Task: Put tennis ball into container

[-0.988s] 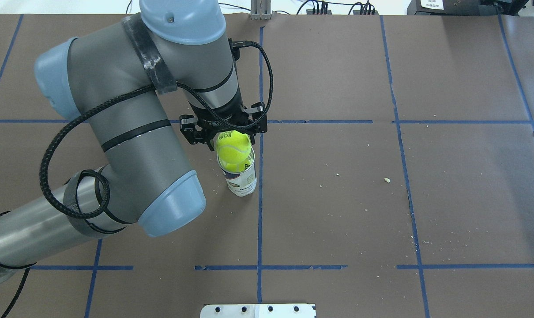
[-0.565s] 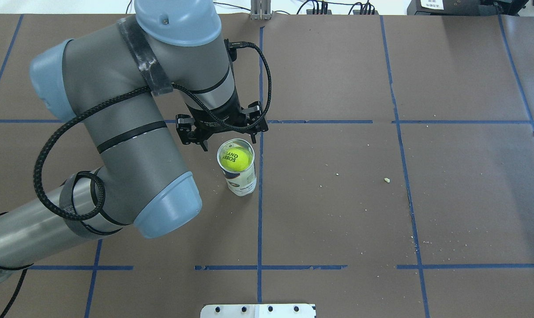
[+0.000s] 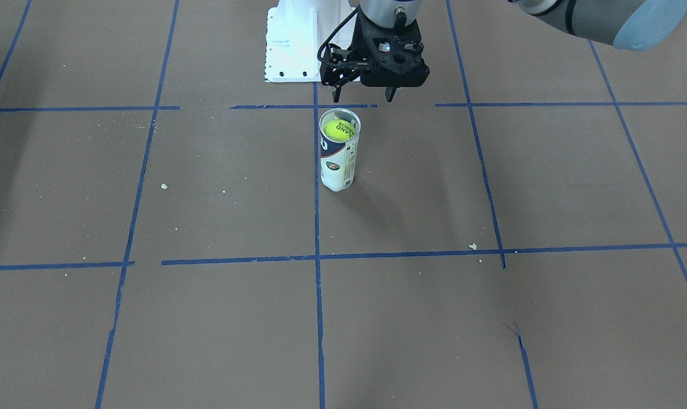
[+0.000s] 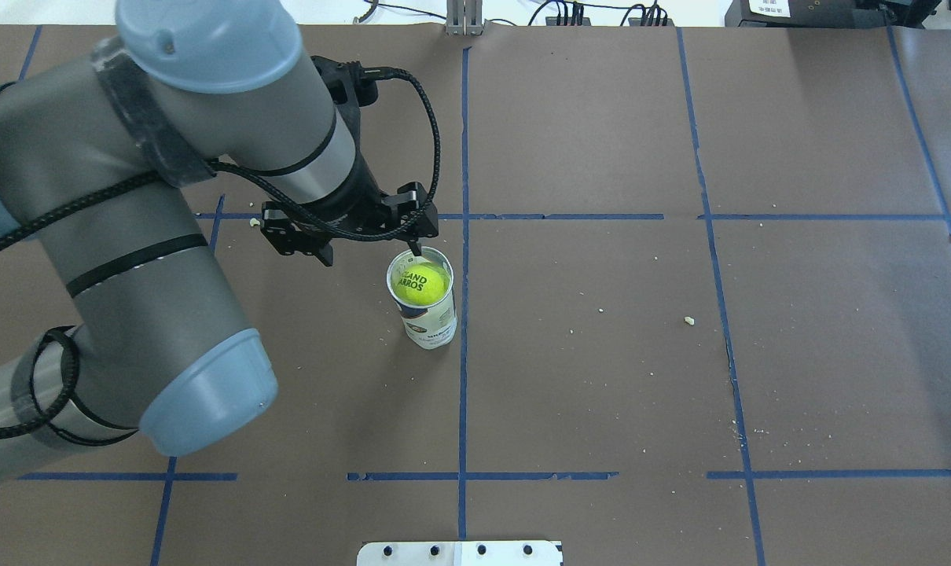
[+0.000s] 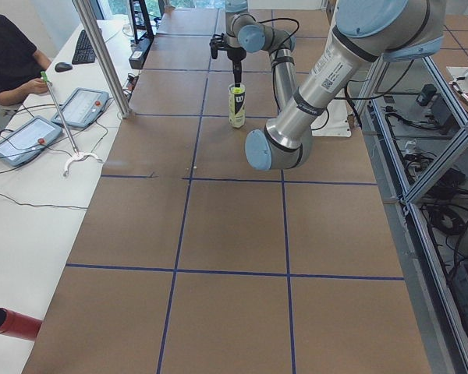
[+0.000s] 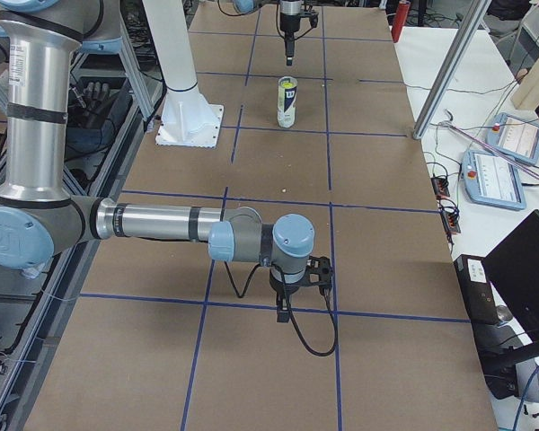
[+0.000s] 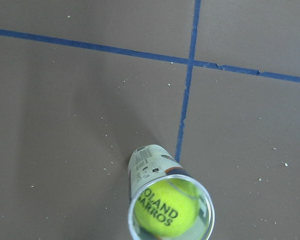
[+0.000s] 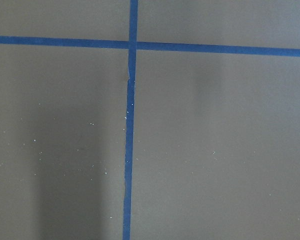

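Note:
The tennis ball (image 4: 420, 283) rests inside the container (image 4: 431, 318), just below its open rim, lettering up. The clear can with its blue and white label stands upright beside a blue tape line (image 3: 338, 165). My left gripper (image 4: 369, 253) hangs open and empty above the can's rim, offset toward the robot's left; one fingertip is over the rim edge. The left wrist view looks down on the ball (image 7: 165, 210) in the can (image 7: 147, 160). My right gripper (image 6: 287, 310) points down over bare table far from the can; I cannot tell whether it is open or shut.
A white mounting plate (image 3: 292, 45) sits at the robot's base edge. Small crumbs (image 4: 688, 320) dot the brown table, which is marked by blue tape lines. Operators' tablets (image 5: 78, 105) and a metal post (image 5: 101, 54) stand on the side bench.
A second ago the ball sat on the can's mouth between the left fingers. It has dropped inside, and the open left gripper has shifted toward the robot's left.

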Tool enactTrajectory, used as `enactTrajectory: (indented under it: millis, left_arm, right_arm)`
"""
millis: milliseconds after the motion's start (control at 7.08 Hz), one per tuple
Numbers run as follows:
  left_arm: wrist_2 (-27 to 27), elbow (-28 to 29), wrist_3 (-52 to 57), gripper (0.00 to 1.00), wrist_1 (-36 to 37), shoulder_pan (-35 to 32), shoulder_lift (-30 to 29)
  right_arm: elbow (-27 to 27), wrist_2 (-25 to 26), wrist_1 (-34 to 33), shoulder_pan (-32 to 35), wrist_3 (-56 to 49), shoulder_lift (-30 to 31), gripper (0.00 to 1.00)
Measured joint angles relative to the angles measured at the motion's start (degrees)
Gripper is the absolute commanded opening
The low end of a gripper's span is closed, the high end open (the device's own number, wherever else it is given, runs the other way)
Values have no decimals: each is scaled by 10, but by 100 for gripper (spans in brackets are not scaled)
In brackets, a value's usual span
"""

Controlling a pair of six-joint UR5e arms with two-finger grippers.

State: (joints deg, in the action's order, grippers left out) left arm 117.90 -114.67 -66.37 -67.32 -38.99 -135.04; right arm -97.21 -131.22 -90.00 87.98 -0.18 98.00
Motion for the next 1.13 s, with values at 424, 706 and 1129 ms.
enactTrajectory:
  millis: [424, 706, 1129]
  left_arm:
    - [10, -2, 276, 100, -22, -142, 95]
    - [57, 32, 447, 100, -68, -270, 202]
    - [137, 194, 739, 100, -161, -449, 322]
  right_arm:
    - [0, 0, 0, 0, 0, 0, 100]
    - [0, 0, 0, 0, 0, 0, 100]
    - [0, 0, 0, 0, 0, 0, 100]
